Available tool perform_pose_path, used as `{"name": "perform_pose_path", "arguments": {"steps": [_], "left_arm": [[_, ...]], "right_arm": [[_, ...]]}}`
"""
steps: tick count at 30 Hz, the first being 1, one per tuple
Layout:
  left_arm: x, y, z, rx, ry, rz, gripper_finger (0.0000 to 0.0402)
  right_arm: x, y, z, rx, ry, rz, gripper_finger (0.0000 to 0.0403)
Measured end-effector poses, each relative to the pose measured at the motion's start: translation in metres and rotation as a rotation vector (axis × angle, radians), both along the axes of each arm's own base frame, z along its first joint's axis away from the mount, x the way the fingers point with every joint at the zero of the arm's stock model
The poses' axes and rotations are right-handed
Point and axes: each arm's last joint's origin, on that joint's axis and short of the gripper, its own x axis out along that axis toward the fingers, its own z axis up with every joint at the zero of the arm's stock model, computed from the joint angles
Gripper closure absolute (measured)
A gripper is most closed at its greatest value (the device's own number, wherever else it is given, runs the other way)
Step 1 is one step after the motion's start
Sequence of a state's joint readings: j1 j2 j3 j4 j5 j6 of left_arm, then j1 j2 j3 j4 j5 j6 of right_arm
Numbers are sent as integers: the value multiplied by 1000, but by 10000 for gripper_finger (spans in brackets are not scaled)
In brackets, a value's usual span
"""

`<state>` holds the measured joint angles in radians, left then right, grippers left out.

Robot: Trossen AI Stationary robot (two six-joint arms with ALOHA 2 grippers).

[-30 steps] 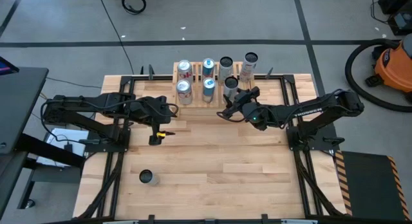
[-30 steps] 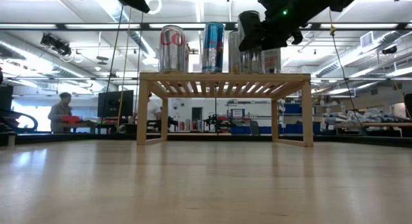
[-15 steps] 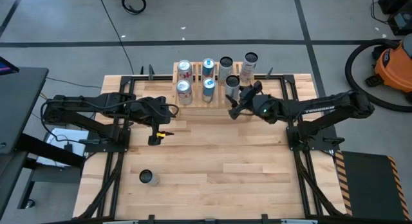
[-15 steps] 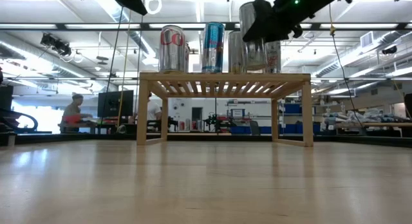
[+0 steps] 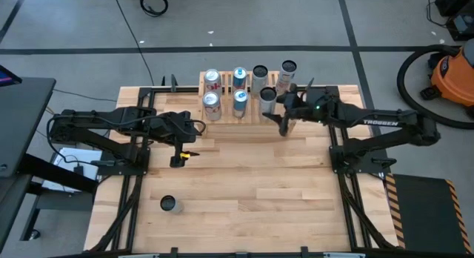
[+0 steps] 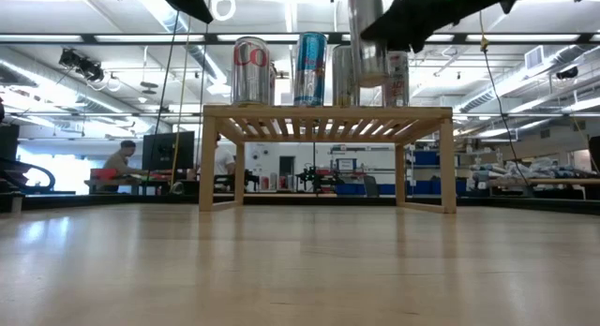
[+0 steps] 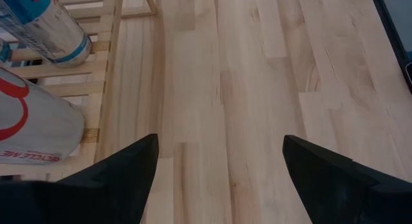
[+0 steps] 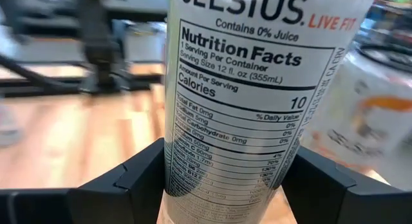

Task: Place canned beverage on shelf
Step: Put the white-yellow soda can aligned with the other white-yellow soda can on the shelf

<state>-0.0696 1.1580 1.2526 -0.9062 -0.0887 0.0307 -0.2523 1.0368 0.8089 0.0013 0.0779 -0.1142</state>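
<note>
The light-wood shelf (image 5: 248,113) stands at the table's far middle and shows on its legs in the low view (image 6: 328,112). Several cans stand upright on its slatted top (image 5: 239,101). My right gripper (image 5: 286,114) is shut on a silver Celsius can (image 6: 366,36), which hangs above the shelf top near its near right part. My left gripper (image 5: 180,153) is open and empty over the table, to the near left of the shelf; its wrist view (image 7: 219,179) shows bare tabletop between the fingers. My right gripper pinches the can's body (image 8: 177,176) between its two fingers, one on each opposite side of the wall. The fingers (image 8: 122,185) come about level from the table's right side. The can stands roughly upright, lifted clear of the shelf top, its bottom (image 6: 367,80) above the slats.
One more can (image 5: 170,204) stands alone on the table's near left. Black frame rails (image 5: 129,191) run along both table sides. The wide near half of the tabletop (image 5: 259,191) is bare wood. People show in the room behind the table (image 6: 120,162).
My right gripper has gone up with the can, still shut on it. The can now hangs higher above the shelf top than before.
</note>
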Motion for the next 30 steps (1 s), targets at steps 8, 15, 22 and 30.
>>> {"name": "perform_pose_path", "arguments": {"steps": [8,15,22,30], "left_arm": [[0,0,0,-1,-2,1,67],[0,0,0,-1,-5,1,67],[0,0,0,-2,-4,2,67],[0,0,0,-2,-5,2,67]], "right_arm": [[-11,-9,7,-29,-44,330,136],[-9,-25,-2,-104,17,361,136],[-10,-35,-6,-110,-10,518,135],[-12,-46,-6,-133,-20,510,135]]}}
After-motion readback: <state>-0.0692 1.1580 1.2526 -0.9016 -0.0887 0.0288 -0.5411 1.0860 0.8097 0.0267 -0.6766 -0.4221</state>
